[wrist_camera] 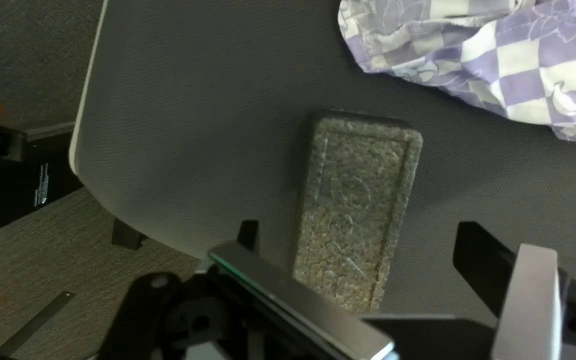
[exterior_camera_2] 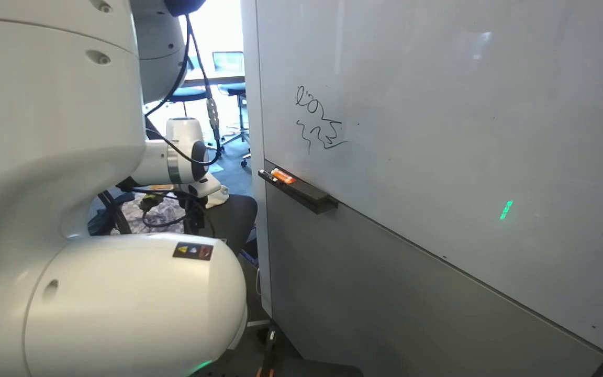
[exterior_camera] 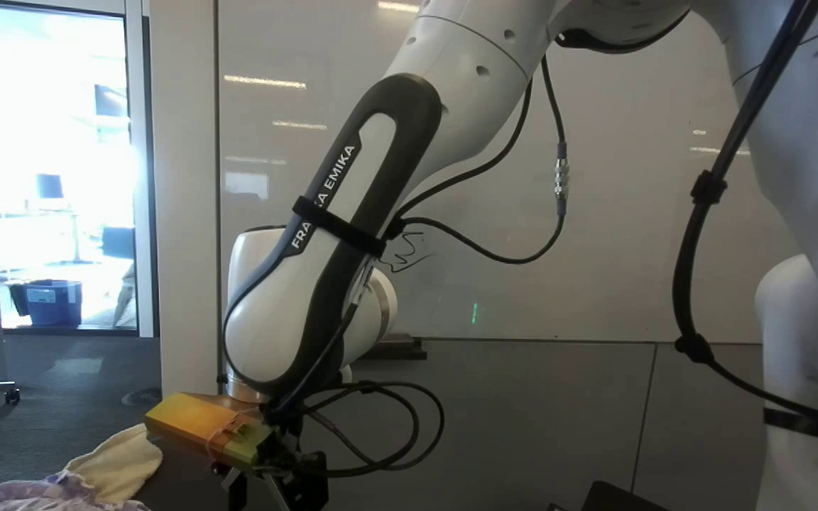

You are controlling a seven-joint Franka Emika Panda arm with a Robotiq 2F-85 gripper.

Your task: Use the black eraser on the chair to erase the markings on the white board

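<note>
Zero erasing done, it seemed: in an exterior view the markings (exterior_camera: 406,254) poked out past the arm (exterior_camera: 395,156); in an exterior view they sat on the white board (exterior_camera_2: 437,131). Wrist view: eraser (wrist_camera: 355,200) lay on the chair (wrist_camera: 193,125), gripper (wrist_camera: 368,250) jaws spread wide, holding nothing, contact unclear. Grabbing and wiping were left.

White, smooth, rounded arm shell (exterior_camera: 267,337) with black curved trim (exterior_camera: 409,142).

Trim bears white capital lettering (exterior_camera: 339,170), "FRANKA EMIKA", partly covered by a black strap (exterior_camera: 341,227). Slim black cable (exterior_camera: 554,99) runs into a silver ribbed cylindrical connector (exterior_camera: 561,177); thick black cable bundle (exterior_camera: 682,284) is bound with dark ties (exterior_camera: 709,188). Metallic round screws (exterior_camera_2: 103,59) sit recessed; small dark rectangular label (exterior_camera_2: 192,251) includes a yellow triangle (exterior_camera_2: 182,250). Thin green glow (exterior_camera_2: 200,366) on shell's lower edge. Yellow-orange rectangular box (exterior_camera: 196,422) at wrist. Black two-fingered gripper (wrist_camera: 365,242) has flat silver-grey pads (wrist_camera: 525,300).
</note>
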